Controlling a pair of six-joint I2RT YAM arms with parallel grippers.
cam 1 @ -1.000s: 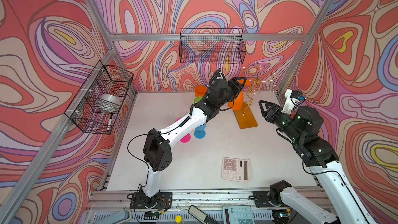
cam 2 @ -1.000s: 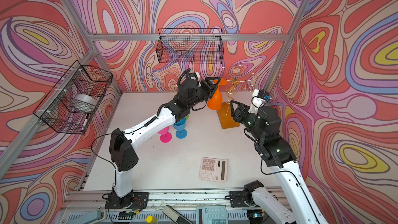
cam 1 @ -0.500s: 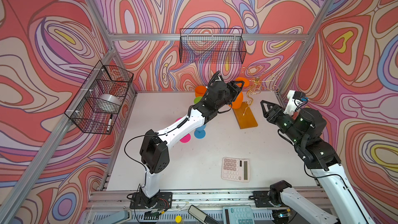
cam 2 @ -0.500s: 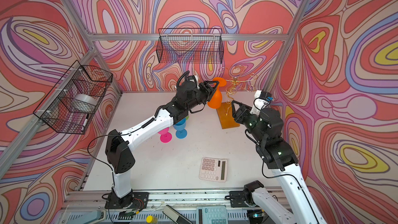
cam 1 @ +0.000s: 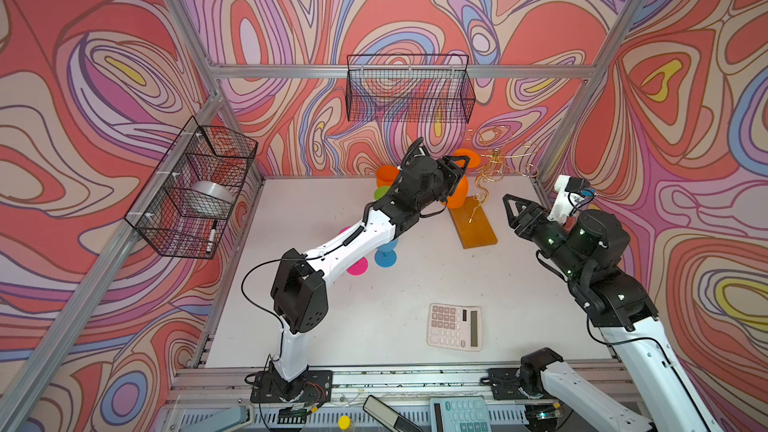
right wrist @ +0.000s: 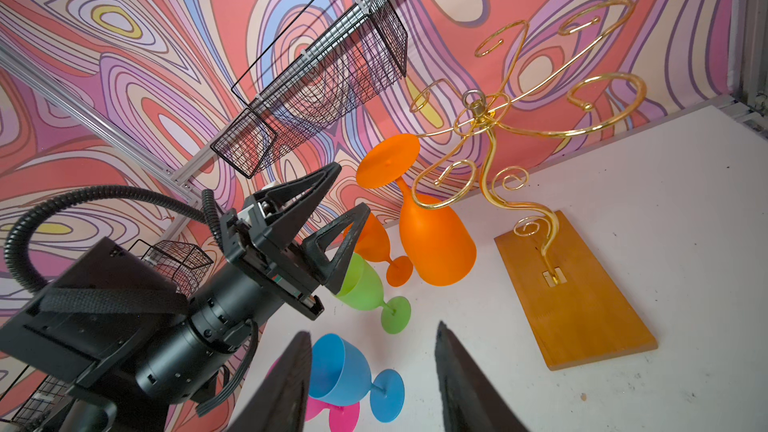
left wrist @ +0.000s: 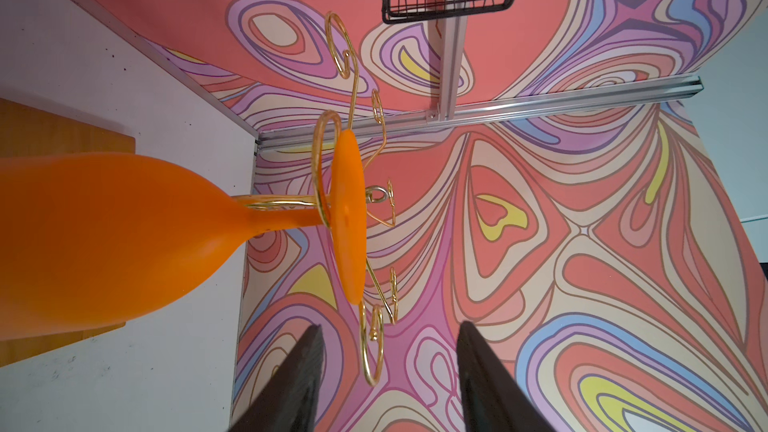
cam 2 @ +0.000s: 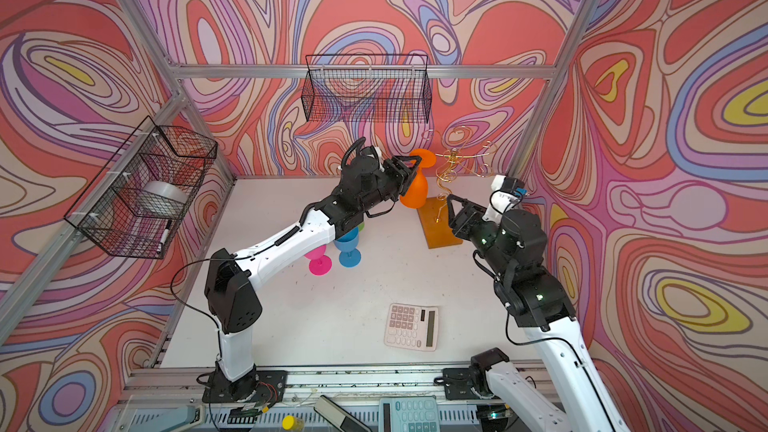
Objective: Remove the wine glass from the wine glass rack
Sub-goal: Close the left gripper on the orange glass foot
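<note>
The wine glass rack (cam 1: 493, 160) is a gold wire tree on an amber base (cam 1: 477, 227) at the back of the table. An orange wine glass (cam 1: 457, 198) hangs upside down from one curled arm, foot (right wrist: 387, 160) uppermost. My left gripper (right wrist: 351, 189) is open just short of the glass's stem and foot, touching nothing. In the left wrist view the wine glass (left wrist: 124, 238) lies ahead and to one side of the left gripper (left wrist: 388, 328), and a rack curl (left wrist: 371, 353) shows between the fingers. My right gripper (cam 1: 512, 206) hovers open and empty beside the base.
A second orange glass (cam 1: 386, 174), a green one (cam 1: 382, 192), a blue one (cam 1: 385, 257) and a pink one (cam 1: 357, 265) stand under the left arm. A calculator (cam 1: 455, 326) lies near the front. Black wire baskets hang on the back wall (cam 1: 409, 89) and the left wall (cam 1: 191, 184).
The left gripper's jaws have narrowed a little while it stays by the hanging glass. The right arm has shifted slightly to the right.
</note>
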